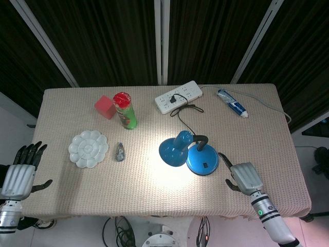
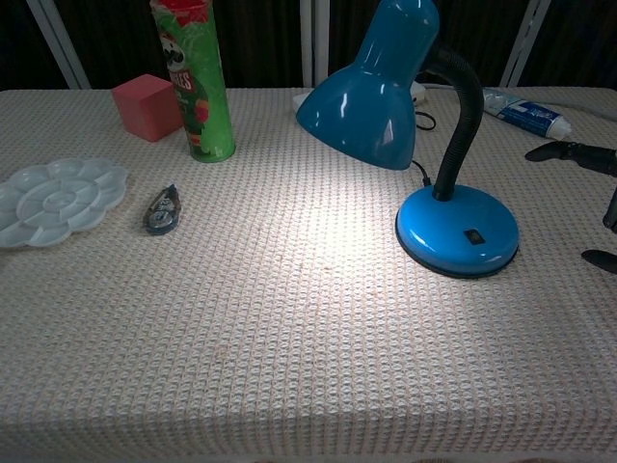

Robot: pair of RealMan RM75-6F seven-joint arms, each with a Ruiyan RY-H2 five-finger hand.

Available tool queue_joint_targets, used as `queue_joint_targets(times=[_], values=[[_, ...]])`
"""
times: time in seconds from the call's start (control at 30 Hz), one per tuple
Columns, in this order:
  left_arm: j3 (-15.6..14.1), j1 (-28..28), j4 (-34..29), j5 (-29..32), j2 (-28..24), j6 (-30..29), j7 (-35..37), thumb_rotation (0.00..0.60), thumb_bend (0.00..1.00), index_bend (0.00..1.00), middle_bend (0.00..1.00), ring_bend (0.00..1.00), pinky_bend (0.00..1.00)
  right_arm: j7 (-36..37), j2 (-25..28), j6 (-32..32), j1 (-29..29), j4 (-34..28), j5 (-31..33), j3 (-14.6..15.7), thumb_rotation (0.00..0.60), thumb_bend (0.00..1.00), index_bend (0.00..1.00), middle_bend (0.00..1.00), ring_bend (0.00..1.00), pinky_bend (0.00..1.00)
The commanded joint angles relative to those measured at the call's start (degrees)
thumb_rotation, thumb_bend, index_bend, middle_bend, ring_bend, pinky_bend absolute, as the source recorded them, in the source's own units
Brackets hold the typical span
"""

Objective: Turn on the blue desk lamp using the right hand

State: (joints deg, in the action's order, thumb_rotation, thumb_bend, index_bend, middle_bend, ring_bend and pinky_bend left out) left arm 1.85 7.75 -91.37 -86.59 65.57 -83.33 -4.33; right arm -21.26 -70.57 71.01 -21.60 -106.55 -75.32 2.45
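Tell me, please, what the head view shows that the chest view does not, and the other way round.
Only the head view shows the left hand beside the table's left edge, the whole power strip with the plug in it, and the whole right hand, off the lamp. Only the chest view shows the lamp's side profile: the black neck arching from the base, with the switch on top. Both show the lit lamp, the light pool on the cloth, the palette, the can, the red cube and the toothpaste.
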Motion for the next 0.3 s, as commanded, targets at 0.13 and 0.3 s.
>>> queue_joint_targets(times=[0.13, 0.3], values=[[0.05, 0.01, -0.94, 0.2, -0.88, 0.15, -0.62, 0.6, 0.09, 0.0, 0.0, 0.0, 0.0, 8.05, 0.9, 18.62, 10.73, 11.45, -7.88, -1.14, 0.6, 0.09, 0.0, 0.06, 0.04, 0.21], [0.31, 0.04, -1.1, 0.56, -1.19, 0.15, -0.74, 0.6, 0.09, 0.0, 0.0, 0.0, 0.0, 13.7, 1.04, 20.84, 14.11, 15.9, -5.35, -2.53, 0.6, 0.0, 0.0, 0.0, 0.0, 0.0]])
